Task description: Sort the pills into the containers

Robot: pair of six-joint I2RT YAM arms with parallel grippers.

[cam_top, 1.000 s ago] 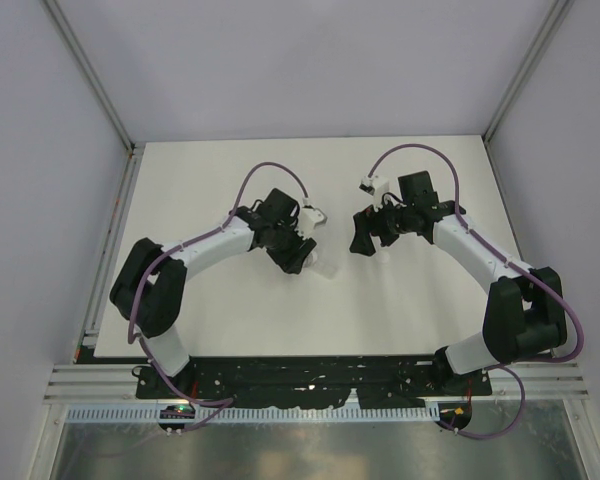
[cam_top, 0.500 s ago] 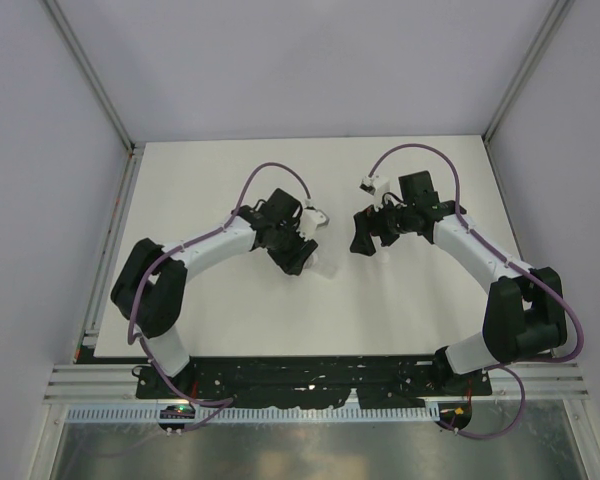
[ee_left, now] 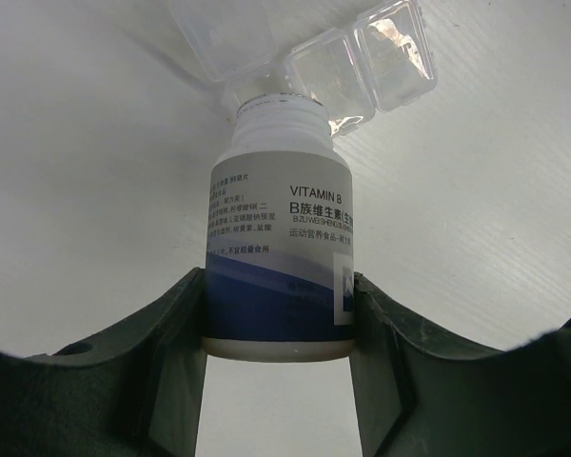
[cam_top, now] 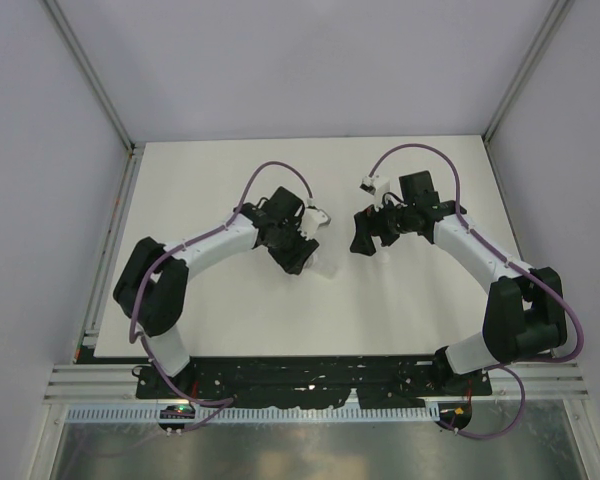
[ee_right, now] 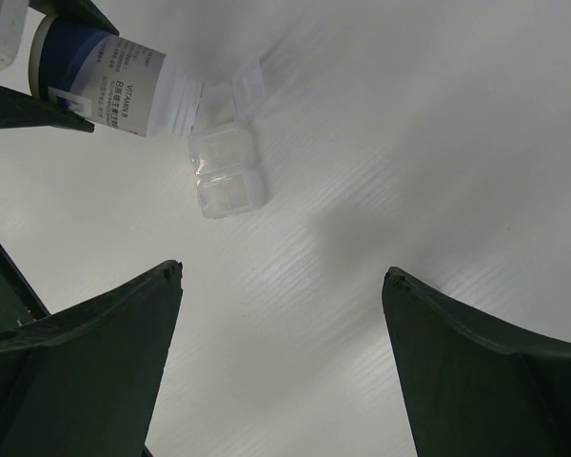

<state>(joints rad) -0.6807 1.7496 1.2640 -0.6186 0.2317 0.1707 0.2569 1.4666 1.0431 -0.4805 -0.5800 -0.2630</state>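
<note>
Evidently the pouring step is going on: the left gripper (ee_left: 279,286) is clamping the vitamin bottle (ee_left: 271,190) by its lower body, mid-frame in the left wrist view. It is tipping what looks like an uncapped threaded neck toward the clear compartment case (ee_left: 362,57), which is lying on the table (ee_right: 457,143) at the upper right, touching or just beside that neck. The right gripper (ee_right: 284,271) is hanging above the table with its jaws spread wide, holding nothing; in its view the bottle is sitting at the upper left, with the case just below the neck.

The next move is probably calling for a gentle tilt or shake with the mouth kept over one compartment, so nothing is spilling. No pills are showing anywhere. The label is hiding the bottle's contents and glare is washing out the case's cells, so I cannot tell whether any are filled.
</note>
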